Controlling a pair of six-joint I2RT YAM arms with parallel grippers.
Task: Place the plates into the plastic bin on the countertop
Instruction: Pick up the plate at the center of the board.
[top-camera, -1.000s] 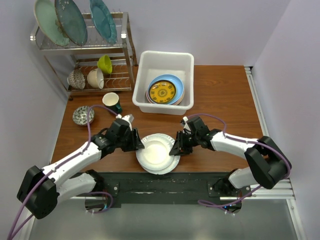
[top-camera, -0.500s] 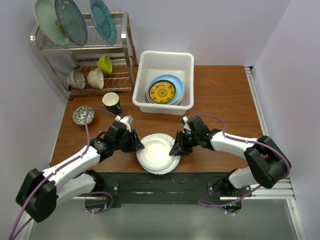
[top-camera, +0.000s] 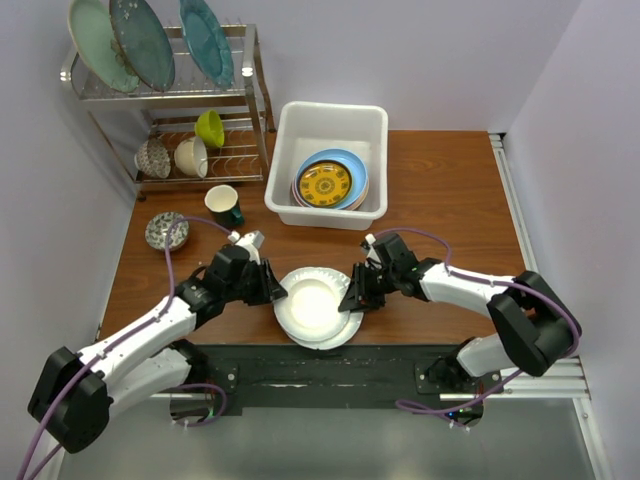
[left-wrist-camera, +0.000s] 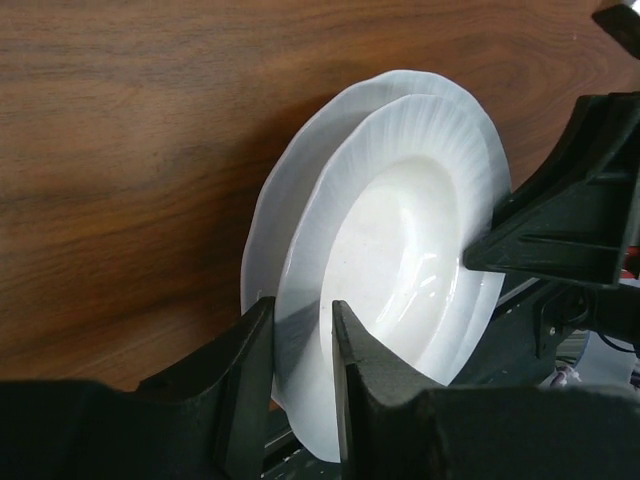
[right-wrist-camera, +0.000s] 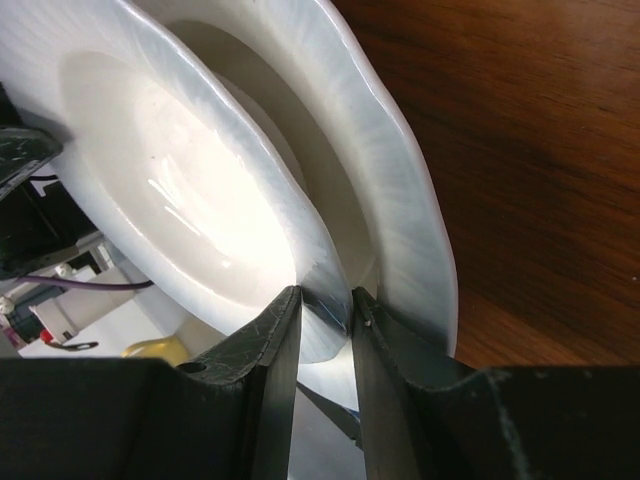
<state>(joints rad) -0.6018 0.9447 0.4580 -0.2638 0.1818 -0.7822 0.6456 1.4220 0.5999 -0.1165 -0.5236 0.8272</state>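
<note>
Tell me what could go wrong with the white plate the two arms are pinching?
The left gripper and right gripper each pinch only the thin rim of the top plate. If one slips, it could drop onto the lower plate and chip. The lower plate lies near the table edge, so a bump might push it off. The bin already holds plates, so a hard landing could crack something.

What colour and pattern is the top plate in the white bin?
Gold-yellow with a dark ornamental ring pattern; the plate shows best in the top external view.
</note>
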